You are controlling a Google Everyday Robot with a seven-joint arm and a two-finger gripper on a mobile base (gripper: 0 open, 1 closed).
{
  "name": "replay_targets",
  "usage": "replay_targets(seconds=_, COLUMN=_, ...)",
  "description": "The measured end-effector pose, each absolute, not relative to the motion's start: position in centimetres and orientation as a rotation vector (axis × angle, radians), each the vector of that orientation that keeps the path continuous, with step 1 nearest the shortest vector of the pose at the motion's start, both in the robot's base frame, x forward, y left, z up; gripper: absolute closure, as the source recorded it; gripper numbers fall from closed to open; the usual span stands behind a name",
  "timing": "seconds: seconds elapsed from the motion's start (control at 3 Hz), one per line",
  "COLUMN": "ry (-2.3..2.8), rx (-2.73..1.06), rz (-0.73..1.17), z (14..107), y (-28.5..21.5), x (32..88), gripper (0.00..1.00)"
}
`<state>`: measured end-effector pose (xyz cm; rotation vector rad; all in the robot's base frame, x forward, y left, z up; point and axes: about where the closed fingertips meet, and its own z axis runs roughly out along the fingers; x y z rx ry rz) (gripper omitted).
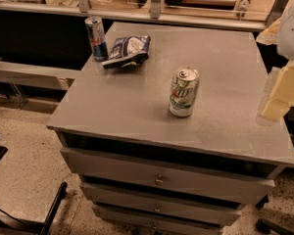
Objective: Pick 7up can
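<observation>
7up can (184, 92) stands upright on the gray surface (117, 106), a little right of the middle and nearer the front edge than the back, with its silver top and tab turned up toward me. My pincer (273, 107) hangs at the right edge of the view, over the right-hand margin of the surface. It is higher than the can and well apart from it. I see it touching nothing and carrying nothing. I cannot tell how wide it stands from here; all I make out are pale yellowish blocks with a translucent piece beside them.

Nearest me is a speckled floor (24, 151), with a black bar (54, 204) slanting across the lower left corner. Under the surface sit stacked gray drawers (137, 173), each with a small knob (159, 181) at its middle.

Farther back, toward the rear left of the surface, lies a crumpled blue-and-white snack bag (128, 50). Just left of it, at the back corner, a slim blue-and-silver can (96, 37) stands upright; I cannot tell whether the two touch. Beyond the surface a pale ledge (196, 19) runs across the room with metal uprights (156, 1) on it and darkness below.
</observation>
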<state>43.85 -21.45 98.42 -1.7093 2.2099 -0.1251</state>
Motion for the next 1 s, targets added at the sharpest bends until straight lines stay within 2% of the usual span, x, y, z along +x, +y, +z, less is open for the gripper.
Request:
replay_targets(seconds=0.33, ry=2.210, rx=-1.709, rz=-0.125, z=98.4, y=-21.4, x=43.8, gripper=0.00)
replay_targets(seconds=1.0, ry=2.033, rx=-1.606, rz=0.086, z=97.0, y=-17.7, x=48.5, gripper=0.00)
